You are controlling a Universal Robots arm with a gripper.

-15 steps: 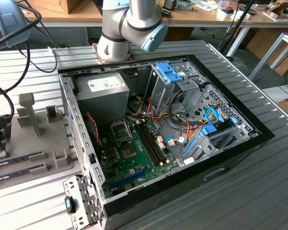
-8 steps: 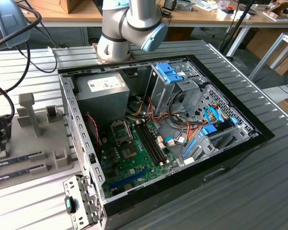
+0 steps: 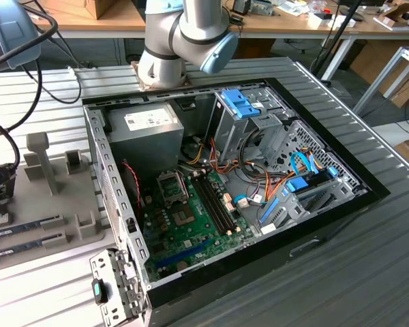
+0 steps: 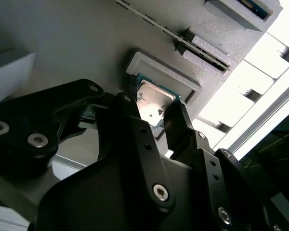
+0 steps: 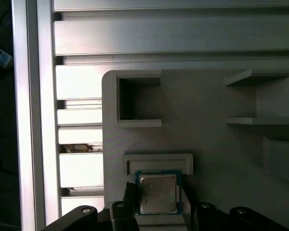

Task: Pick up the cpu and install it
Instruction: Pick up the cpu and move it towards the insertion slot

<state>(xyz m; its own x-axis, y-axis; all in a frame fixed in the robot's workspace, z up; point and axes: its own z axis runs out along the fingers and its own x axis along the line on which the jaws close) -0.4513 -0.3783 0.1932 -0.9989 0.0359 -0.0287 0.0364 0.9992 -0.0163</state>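
Here, on the exterior view's left, the gray holder tray (image 3: 51, 228) keeps the cpu (image 5: 157, 193) in its recess. The gripper (image 4: 153, 114) straddles it; whether it clamps, I cannot tell. The open computer case (image 3: 259, 262) sits to the right.

The grey moulded plastic tray (image 3: 75, 199) lies on the slatted aluminium bench (image 3: 41, 88), at the exterior view's left of the open black computer case (image 3: 293, 240). The small square silver-topped cpu (image 5: 157, 194) sits in a tray recess, the black claw (image 4: 154, 113) right at it.
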